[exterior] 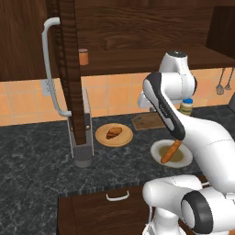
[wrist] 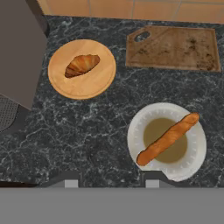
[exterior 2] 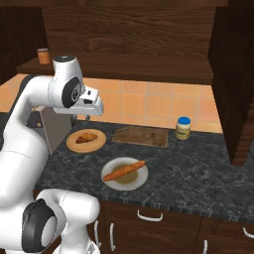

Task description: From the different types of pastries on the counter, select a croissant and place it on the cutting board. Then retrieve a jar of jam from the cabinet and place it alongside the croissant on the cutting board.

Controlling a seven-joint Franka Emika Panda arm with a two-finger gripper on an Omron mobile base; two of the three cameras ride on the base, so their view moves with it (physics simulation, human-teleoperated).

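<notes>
The croissant [wrist: 82, 64] [exterior: 114, 132] [exterior 2: 87, 137] lies on a round tan wooden plate [wrist: 83, 89] on the dark speckled counter [wrist: 78, 140]. The bare cutting board [wrist: 175, 48] [exterior 2: 140, 136] lies against the tiled wall. A long stick-shaped bread [wrist: 167, 138] [exterior 2: 124, 170] rests in a pale round dish [wrist: 194, 162]. My gripper [wrist: 112, 181] hangs open high above the counter, between plate and dish, holding nothing. The small orange-brown jar of jam [exterior: 83, 57] [exterior 2: 43, 55] stands on the shelf of the cabinet, whose door [exterior: 69, 69] stands open.
A grey appliance [exterior: 82, 137] [wrist: 17, 52] stands just left of the croissant's plate, under the open door with its pale bar handle [exterior: 49, 69]. A yellowish jar with a blue lid [exterior 2: 183, 128] stands right of the board. Utensils [exterior: 223, 85] hang on the far wall.
</notes>
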